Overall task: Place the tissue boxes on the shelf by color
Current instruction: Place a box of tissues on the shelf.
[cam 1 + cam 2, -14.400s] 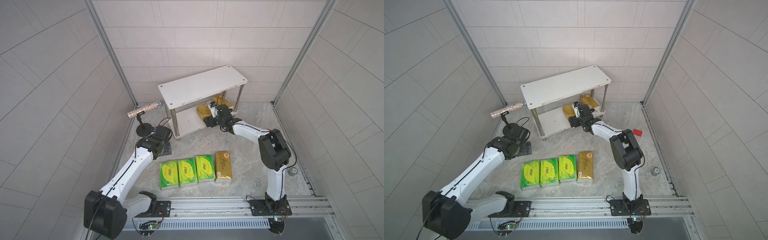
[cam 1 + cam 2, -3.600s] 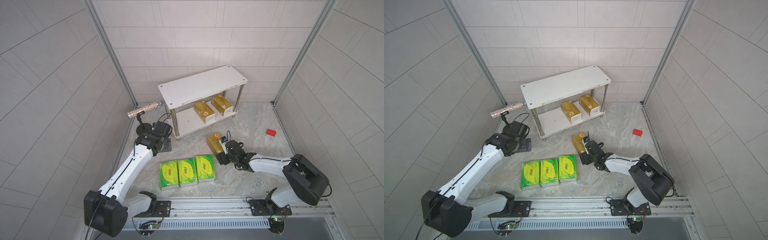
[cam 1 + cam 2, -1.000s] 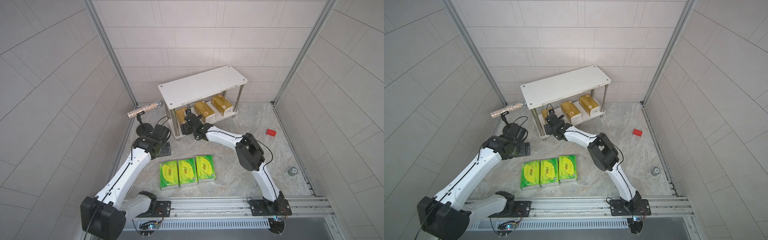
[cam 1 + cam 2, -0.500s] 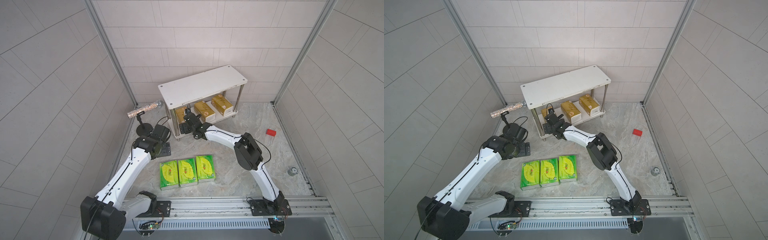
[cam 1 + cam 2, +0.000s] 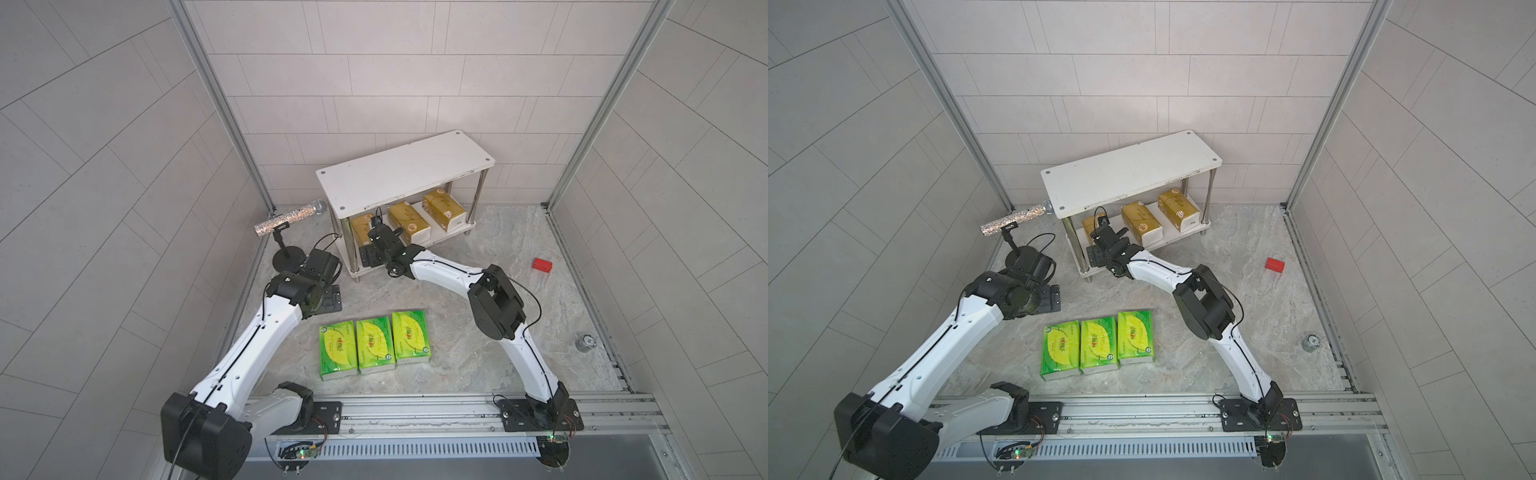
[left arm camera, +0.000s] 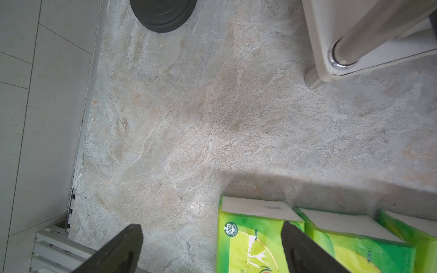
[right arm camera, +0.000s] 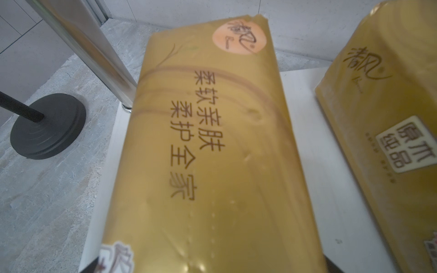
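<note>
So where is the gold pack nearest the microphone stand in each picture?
Top views: the gold pack lies on the lower tier of the shelf, at the end by the stand's black base, partly hidden under the top board.
Right wrist: it fills the middle of the picture.
Left wrist: not in it.
Shared landmark: the black base, seen in all four views.

Robot lab cell, shown by tiled walls [image 5: 395, 83] and mounting rail [image 5: 415, 409]
</note>
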You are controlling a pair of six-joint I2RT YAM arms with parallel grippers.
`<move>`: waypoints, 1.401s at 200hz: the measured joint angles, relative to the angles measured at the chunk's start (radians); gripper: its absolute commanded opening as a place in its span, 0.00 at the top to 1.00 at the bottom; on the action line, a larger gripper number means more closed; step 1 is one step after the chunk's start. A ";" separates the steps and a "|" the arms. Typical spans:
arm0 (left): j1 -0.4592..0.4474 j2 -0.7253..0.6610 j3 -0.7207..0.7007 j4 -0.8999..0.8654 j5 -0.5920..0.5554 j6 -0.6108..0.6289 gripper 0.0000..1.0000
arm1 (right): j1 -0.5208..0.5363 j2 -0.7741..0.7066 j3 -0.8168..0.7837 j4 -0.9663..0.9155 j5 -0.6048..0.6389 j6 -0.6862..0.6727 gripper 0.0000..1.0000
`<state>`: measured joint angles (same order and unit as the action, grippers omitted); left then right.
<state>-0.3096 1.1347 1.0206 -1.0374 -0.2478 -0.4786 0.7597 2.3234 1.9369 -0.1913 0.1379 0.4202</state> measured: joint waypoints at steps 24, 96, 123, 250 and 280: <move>0.000 -0.003 0.000 0.000 -0.001 0.000 0.00 | -0.002 0.013 0.008 0.000 -0.001 0.002 0.07; 0.000 -0.010 0.000 0.000 -0.004 0.000 0.00 | -0.002 0.024 0.019 -0.003 -0.001 0.005 0.06; 0.000 -0.010 0.000 0.000 -0.004 0.000 0.00 | -0.002 0.024 0.019 -0.009 -0.002 0.007 0.00; 0.000 -0.007 0.000 0.000 -0.004 0.000 0.00 | -0.002 -0.008 -0.036 0.022 -0.013 0.007 0.00; 0.000 -0.005 0.000 -0.001 -0.004 0.000 0.00 | -0.002 -0.028 -0.050 0.031 -0.018 0.008 0.00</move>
<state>-0.3096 1.1294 1.0206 -1.0382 -0.2516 -0.4786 0.7582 2.2951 1.8874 -0.1600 0.1204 0.4282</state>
